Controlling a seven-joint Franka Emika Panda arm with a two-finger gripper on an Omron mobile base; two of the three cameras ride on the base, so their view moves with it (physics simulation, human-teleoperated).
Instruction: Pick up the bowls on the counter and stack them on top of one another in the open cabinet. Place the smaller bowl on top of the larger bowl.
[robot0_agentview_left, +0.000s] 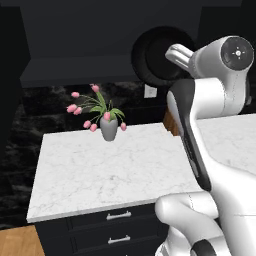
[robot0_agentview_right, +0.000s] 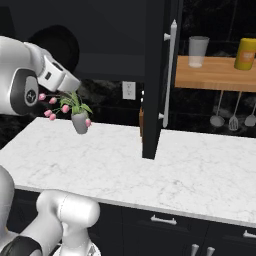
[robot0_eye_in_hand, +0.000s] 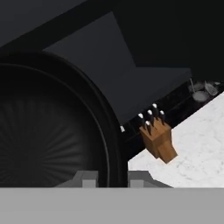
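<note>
A glossy black bowl (robot0_agentview_left: 155, 57) hangs high in the air, level with the open cabinet (robot0_agentview_left: 75, 70), and I cannot tell from its size which of the two bowls it is. My gripper (robot0_agentview_left: 172, 52) is shut on its rim. In the hand view the bowl (robot0_eye_in_hand: 48, 127) fills the left side, its rim pinched between the fingertips of the gripper (robot0_eye_in_hand: 113, 178). Beyond it lies the cabinet's dark shelf floor (robot0_eye_in_hand: 122, 78). From the right base view the bowl (robot0_agentview_right: 57, 45) sits above the hand. The white marble counter (robot0_agentview_left: 100, 170) lies below.
A grey vase of pink tulips (robot0_agentview_left: 108, 127) stands at the counter's back. The cabinet's open black door (robot0_agentview_right: 155, 75) juts out over the counter (robot0_agentview_right: 150, 165). A wooden knife block (robot0_eye_in_hand: 157, 138) stands by the wall. A wooden shelf (robot0_agentview_right: 215, 75) holds a glass and a yellow can.
</note>
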